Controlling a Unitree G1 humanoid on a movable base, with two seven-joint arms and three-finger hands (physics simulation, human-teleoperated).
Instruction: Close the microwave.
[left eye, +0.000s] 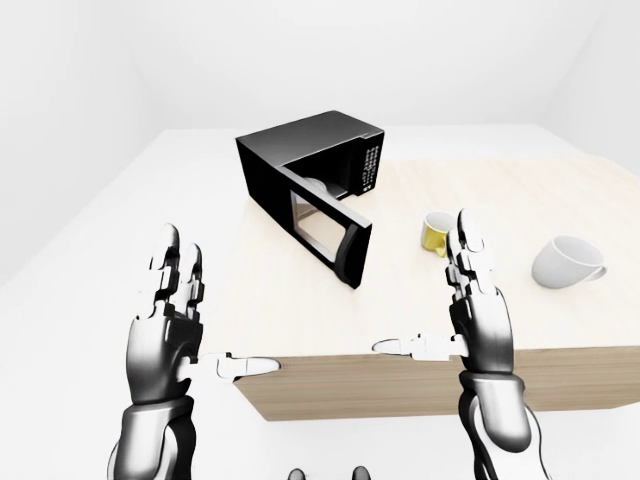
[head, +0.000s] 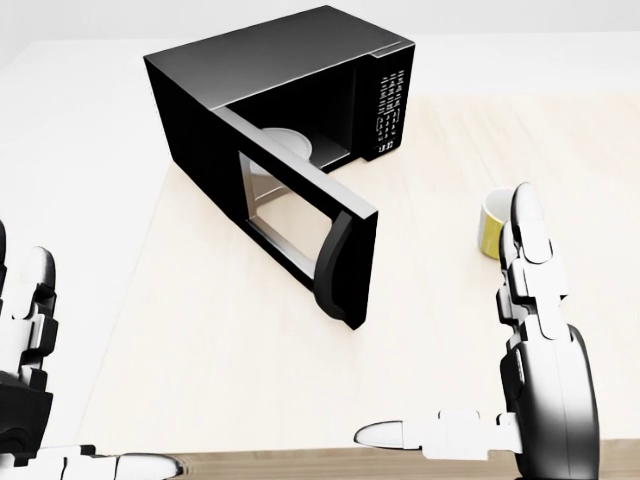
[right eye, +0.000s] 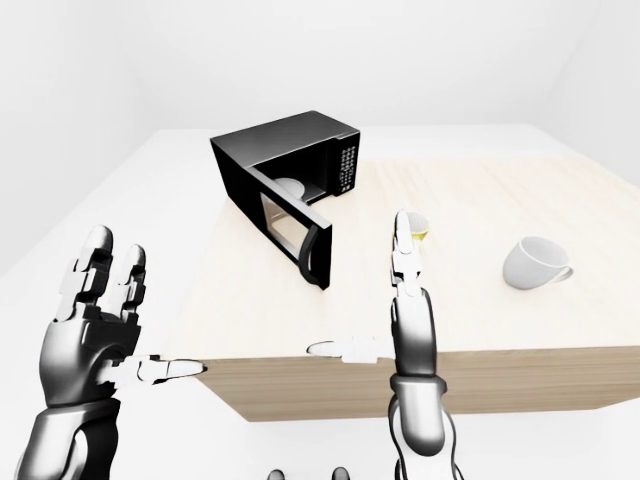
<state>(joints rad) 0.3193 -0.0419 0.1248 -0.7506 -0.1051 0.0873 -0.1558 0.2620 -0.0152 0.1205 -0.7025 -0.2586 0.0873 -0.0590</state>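
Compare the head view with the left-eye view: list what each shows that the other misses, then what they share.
Only the head view: the keypad on the microwave up close and the turntable inside it.

Only the left-eye view: the white mug standing upright at the right, the table's near edge, the robot's forearms and feet, and the room's walls.

Both: the microwave with its door swung wide open, the yellow cup partly behind the right hand, and the left hand, both hands open and touching nothing.
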